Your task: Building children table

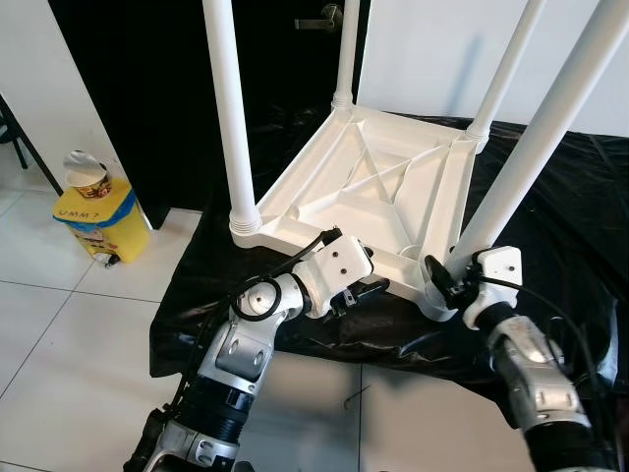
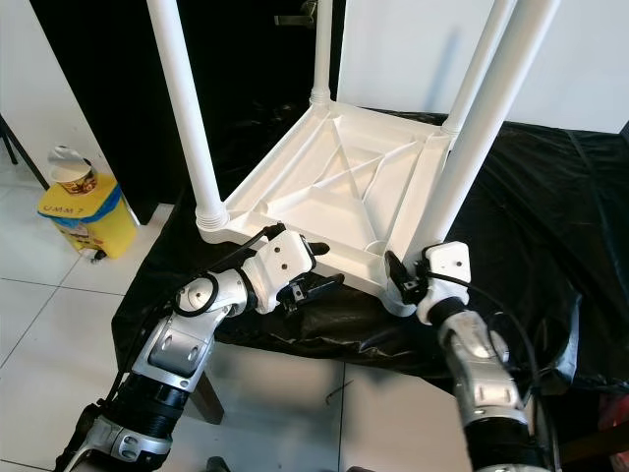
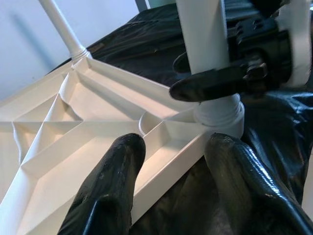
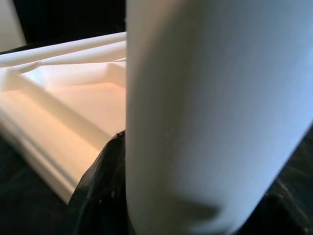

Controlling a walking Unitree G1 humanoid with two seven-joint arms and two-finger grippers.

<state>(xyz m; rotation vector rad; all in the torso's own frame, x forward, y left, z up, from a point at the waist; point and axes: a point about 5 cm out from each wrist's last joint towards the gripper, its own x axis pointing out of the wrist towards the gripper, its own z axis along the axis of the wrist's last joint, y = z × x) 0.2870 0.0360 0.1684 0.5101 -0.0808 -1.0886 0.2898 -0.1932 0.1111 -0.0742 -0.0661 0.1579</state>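
tabletop (image 1: 378,187) upside down on black sheet (image 1: 580,197), four legs up | right gripper (image 3: 210,85) pinching near leg (image 1: 536,147) just above its socket | left gripper (image 3: 168,188) spread astride tabletop rim | judged light, stiff, slick plastic; hold legs low

Home: tiled floor (image 1: 59,324), door (image 1: 295,59).

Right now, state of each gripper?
Left gripper: open, straddling the front edge of the upturned tabletop.
Right gripper: shut on the near right table leg at its base.
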